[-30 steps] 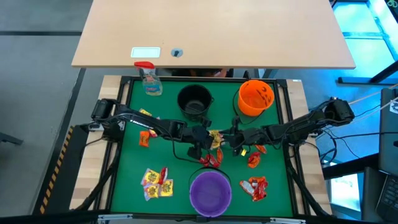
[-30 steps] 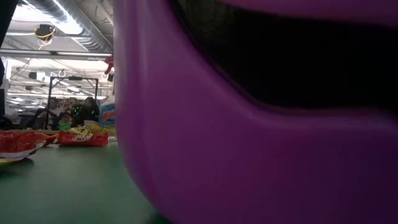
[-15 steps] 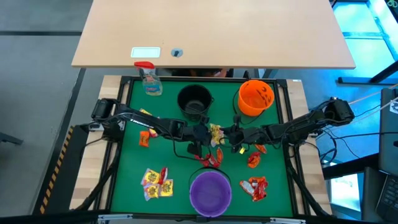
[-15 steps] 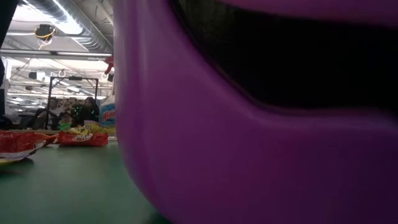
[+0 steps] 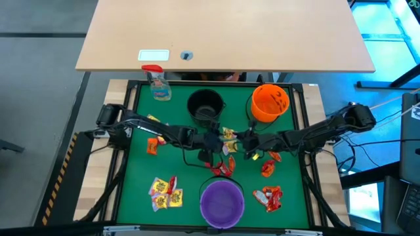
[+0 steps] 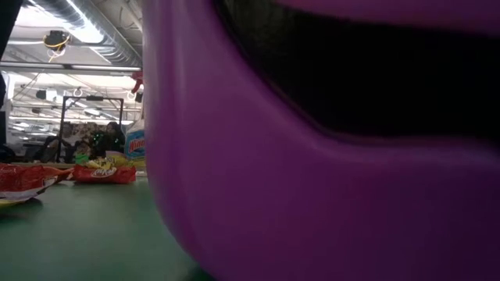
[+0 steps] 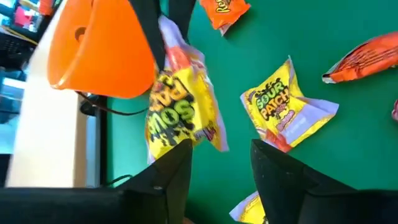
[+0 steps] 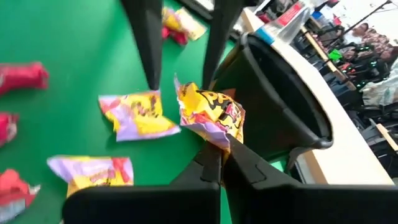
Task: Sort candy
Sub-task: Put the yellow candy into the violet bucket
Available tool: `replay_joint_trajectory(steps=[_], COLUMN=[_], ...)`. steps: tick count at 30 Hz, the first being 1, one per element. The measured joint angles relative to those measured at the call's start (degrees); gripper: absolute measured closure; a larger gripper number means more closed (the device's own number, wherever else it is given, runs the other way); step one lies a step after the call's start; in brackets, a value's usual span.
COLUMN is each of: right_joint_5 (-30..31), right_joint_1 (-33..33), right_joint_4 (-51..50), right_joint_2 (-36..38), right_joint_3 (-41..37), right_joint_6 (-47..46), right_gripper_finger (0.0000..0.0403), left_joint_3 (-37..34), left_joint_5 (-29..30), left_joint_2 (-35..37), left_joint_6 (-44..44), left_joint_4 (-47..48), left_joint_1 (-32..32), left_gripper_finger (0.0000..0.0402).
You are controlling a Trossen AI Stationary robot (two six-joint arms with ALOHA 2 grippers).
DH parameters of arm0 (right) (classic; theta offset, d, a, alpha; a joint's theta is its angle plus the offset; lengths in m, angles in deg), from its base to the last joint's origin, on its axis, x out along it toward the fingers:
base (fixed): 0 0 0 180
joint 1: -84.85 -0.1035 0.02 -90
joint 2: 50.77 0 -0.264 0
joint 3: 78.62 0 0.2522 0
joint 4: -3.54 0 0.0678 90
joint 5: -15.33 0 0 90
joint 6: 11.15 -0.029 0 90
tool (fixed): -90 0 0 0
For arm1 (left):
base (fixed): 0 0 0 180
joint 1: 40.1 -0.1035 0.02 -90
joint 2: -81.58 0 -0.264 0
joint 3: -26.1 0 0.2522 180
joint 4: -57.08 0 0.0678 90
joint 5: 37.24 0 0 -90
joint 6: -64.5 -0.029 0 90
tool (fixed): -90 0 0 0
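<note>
Right tool [image 8: 219,157] pinches a yellow candy packet [image 8: 211,115] beside the black bowl [image 8: 280,106]; left tool [image 7: 221,162] gapes, seemingly empty.

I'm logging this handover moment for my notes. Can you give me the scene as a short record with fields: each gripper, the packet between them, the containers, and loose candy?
left gripper: open, mid-table, facing the right gripper
right gripper: shut on yellow packet, beside the black bucket
black bucket: far side of the mat, middle
orange bucket: far side, to the right
purple bowl: near edge, middle
loose candy: yellow packets near left; red packets near right
spray bottle: far left corner
</note>
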Motion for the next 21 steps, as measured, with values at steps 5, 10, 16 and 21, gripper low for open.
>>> replay_joint_trajectory(steps=[5, 10, 16, 21], right_joint_5=[-1.0, -6.7, -11.2, -11.3], right_joint_1=[0.0, -0.3, -6.4, -14.6], right_joint_4=[-0.3, -1.1, -1.4, -4.2], right_joint_2=[4.5, 8.3, 9.8, 9.3], right_joint_3=[0.0, 0.0, 0.9, 5.5], right_joint_6=[-1.3, -4.2, -5.4, -5.5], right_gripper_finger=[0.0401, 0.0401, 0.0402, 0.0402], left_joint_3=[1.4, 1.6, 1.6, 1.6], left_joint_5=[4.0, 5.6, 4.5, 1.1], left_joint_2=[3.1, 8.3, 14.3, 17.3], left_joint_6=[-2.5, -1.5, 2.9, 6.5], left_joint_4=[0.4, 0.9, 4.1, 5.7], left_joint_1=[3.1, 5.5, 7.1, 6.4], left_gripper_finger=[0.0235, 0.0234, 0.0234, 0.0234])
